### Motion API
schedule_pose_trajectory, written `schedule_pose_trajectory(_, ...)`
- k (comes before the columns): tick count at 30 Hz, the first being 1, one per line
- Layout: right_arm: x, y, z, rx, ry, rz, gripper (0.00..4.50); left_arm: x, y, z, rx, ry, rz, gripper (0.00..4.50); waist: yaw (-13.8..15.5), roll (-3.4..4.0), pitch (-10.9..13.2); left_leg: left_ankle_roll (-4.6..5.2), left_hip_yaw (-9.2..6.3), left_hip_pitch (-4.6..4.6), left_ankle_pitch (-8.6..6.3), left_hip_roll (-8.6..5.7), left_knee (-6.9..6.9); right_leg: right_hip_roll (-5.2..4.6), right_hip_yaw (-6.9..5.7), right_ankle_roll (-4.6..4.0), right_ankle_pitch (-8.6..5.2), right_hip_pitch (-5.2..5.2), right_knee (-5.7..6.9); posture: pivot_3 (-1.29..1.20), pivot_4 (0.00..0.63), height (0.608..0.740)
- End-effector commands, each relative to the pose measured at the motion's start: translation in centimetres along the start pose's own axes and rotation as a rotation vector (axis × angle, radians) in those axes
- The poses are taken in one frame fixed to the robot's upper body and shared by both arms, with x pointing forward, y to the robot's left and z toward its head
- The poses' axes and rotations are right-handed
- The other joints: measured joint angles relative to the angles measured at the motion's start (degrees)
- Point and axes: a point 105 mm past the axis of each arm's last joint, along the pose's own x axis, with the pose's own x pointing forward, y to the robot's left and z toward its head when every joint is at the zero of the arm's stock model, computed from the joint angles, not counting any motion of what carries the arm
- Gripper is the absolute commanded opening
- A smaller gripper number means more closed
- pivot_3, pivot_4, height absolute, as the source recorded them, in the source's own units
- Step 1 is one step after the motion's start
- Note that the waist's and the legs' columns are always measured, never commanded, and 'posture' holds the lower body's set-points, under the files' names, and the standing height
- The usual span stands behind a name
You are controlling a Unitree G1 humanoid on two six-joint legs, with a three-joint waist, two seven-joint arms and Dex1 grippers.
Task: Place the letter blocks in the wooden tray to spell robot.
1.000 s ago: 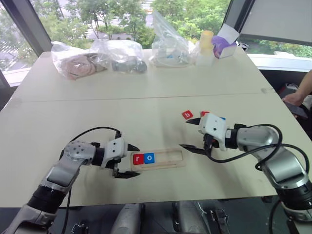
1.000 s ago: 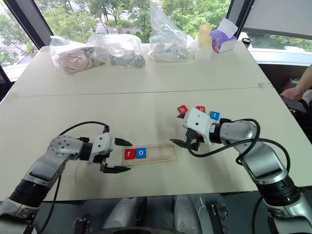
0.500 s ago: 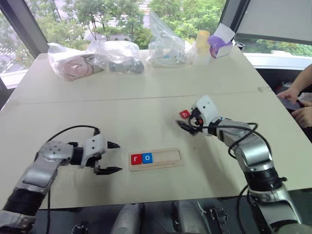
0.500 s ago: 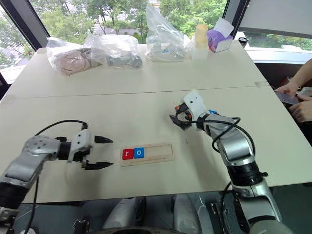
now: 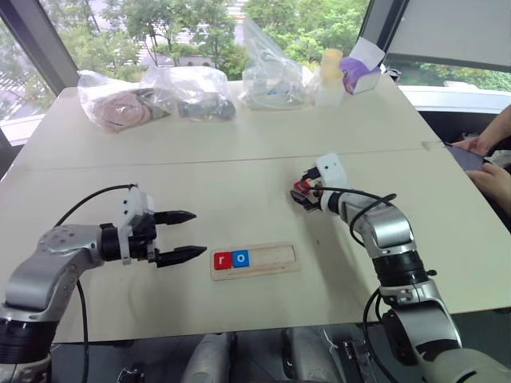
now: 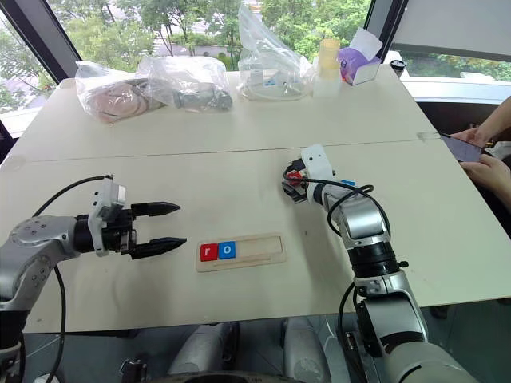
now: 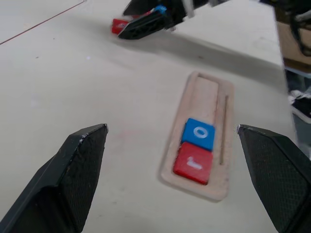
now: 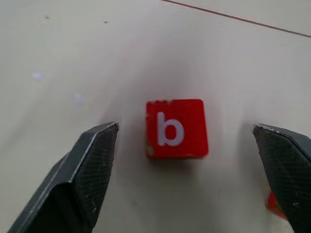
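Observation:
The wooden tray (image 5: pixel 275 257) lies near the table's front edge, with a red r block (image 5: pixel 222 259) and a blue o block (image 5: pixel 242 258) side by side at its left end. My left gripper (image 5: pixel 177 236) hovers open to the left of the tray, apart from it and pointing toward it. Farther back and to the right, my right gripper (image 5: pixel 303 192) is open around the red b block (image 8: pixel 176 128), which lies flat on the table between the fingers, untouched. Another red block (image 8: pixel 273 206) peeks in beside one finger. A blue block (image 6: pixel 346 183) shows partly behind the right wrist.
Clear plastic bags (image 5: pixel 200 89) with contents, a bottle (image 5: pixel 335 73) and a purple box (image 5: pixel 359 73) line the table's far edge. A person's hands holding a phone (image 5: pixel 471 158) are at the right side. A seam (image 5: pixel 160 163) crosses the tabletop.
My right gripper has reached forward, rolled, and come down around the b block. My left gripper has risen and drawn back to the left, away from the tray.

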Motion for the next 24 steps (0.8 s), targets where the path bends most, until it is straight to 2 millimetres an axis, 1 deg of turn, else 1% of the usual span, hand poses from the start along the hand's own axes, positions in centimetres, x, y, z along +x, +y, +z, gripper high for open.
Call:
schedule_pose_trajectory(1,0.1,0.0,1.1,-0.007,-0.037,0.006,4.5,-0.2,-0.1,1.7,0.048,-0.024,0.013,4.47,0.05,0.0,0.0,0.0,0.0,0.01,0.0,0.0,0.0,0.01,0.0,0.0,0.0,0.01,0.01,0.0,0.15,0.74)
schedule_pose_trajectory(6,0.5,0.6,1.1,-0.01,-0.031,0.025,4.5,0.2,0.0,2.2,0.057,-0.035,0.023,4.47,0.05,0.0,0.0,0.0,0.03,0.01,0.01,-0.01,0.02,0.02,0.0,0.0,0.0,0.02,0.01,0.0,0.15,0.74)
schedule_pose_trajectory(8,0.6,1.2,1.0,-0.028,-0.024,0.04,3.95,0.3,0.1,2.3,0.06,-0.034,0.026,4.5,-0.04,0.0,0.0,0.0,0.03,0.02,0.01,0.0,0.01,0.04,0.0,0.0,0.0,0.02,0.02,0.0,0.15,0.74)
schedule_pose_trajectory(10,0.6,1.6,0.8,-0.041,-0.015,0.046,3.16,0.4,0.2,2.4,0.067,-0.034,0.029,4.5,-0.07,0.0,0.0,0.0,0.03,0.04,0.01,0.01,0.0,0.05,0.01,0.0,0.0,0.02,0.04,0.0,0.15,0.74)
schedule_pose_trajectory(11,0.6,1.7,0.8,-0.051,-0.012,0.047,2.59,0.4,0.3,2.4,0.068,-0.032,0.032,4.5,-0.06,0.0,0.0,0.0,0.03,0.05,0.01,0.02,0.0,0.06,0.01,0.0,0.0,0.02,0.04,0.0,0.15,0.74)
schedule_pose_trajectory(12,0.5,1.7,0.7,-0.057,-0.011,0.047,2.12,0.4,0.4,2.4,0.068,-0.03,0.034,4.5,-0.03,0.0,0.0,0.0,0.03,0.05,0.01,0.02,0.0,0.05,0.01,0.0,0.0,0.02,0.04,0.0,0.15,0.74)
schedule_pose_trajectory(13,0.4,1.8,0.5,-0.064,-0.005,0.045,1.49,0.5,0.5,2.4,0.066,-0.031,0.036,4.5,0.01,0.0,0.0,-0.01,0.04,0.05,0.01,0.01,0.01,0.05,0.02,0.0,0.0,0.02,0.04,0.0,0.15,0.74)
schedule_pose_trajectory(14,0.2,1.8,0.4,-0.081,-0.003,0.038,1.15,0.6,0.6,2.4,0.065,-0.032,0.038,4.5,0.03,0.0,0.0,0.0,0.04,0.05,0.01,0.01,0.01,0.04,0.02,0.0,0.0,0.02,0.03,0.0,0.15,0.74)
schedule_pose_trajectory(16,-0.3,1.5,0.6,-0.11,-0.019,0.004,1.17,0.7,0.8,2.4,0.063,-0.034,0.039,4.5,0.15,0.0,0.0,0.0,0.03,0.04,0.01,0.0,0.0,0.04,0.01,0.0,0.0,0.02,0.03,0.0,0.15,0.74)
schedule_pose_trajectory(17,-0.8,1.2,0.8,-0.112,-0.025,-0.01,1.17,0.8,0.8,2.3,0.061,-0.033,0.036,4.5,0.19,0.0,0.0,0.0,0.03,0.04,0.01,0.0,0.0,0.04,0.01,0.0,0.0,0.02,0.03,0.0,0.15,0.74)
schedule_pose_trajectory(19,-2.6,0.7,1.3,-0.102,-0.045,-0.032,1.17,0.9,0.5,2.0,0.057,-0.027,0.022,4.5,0.34,0.0,0.0,-0.01,0.03,0.03,0.01,-0.01,0.0,0.03,0.01,0.0,0.0,0.02,0.01,0.0,0.15,0.74)
schedule_pose_trajectory(21,-5.2,0.5,0.6,-0.062,-0.012,-0.039,1.17,1.1,0.4,1.7,0.05,-0.026,0.012,4.5,0.59,0.02,0.01,0.0,0.02,-0.01,0.01,-0.02,0.0,0.02,0.01,0.0,-0.01,0.01,-0.01,0.0,0.15,0.74)
schedule_pose_trajectory(22,-6.5,0.7,-0.2,-0.039,0.015,-0.036,1.17,1.2,0.4,1.6,0.047,-0.026,0.007,4.5,0.59,0.02,0.01,0.0,-0.01,-0.07,0.01,-0.02,0.0,0.0,-0.01,0.01,-0.01,-0.01,-0.04,0.0,0.15,0.74)
schedule_pose_trajectory(24,-8.4,1.3,-1.7,-0.007,0.069,-0.032,1.17,1.3,0.4,1.4,0.043,-0.026,0.003,4.5,0.55,0.01,0.01,0.0,-0.02,-0.08,0.0,-0.02,-0.01,-0.02,-0.01,0.01,-0.02,-0.01,-0.08,0.0,0.15,0.74)
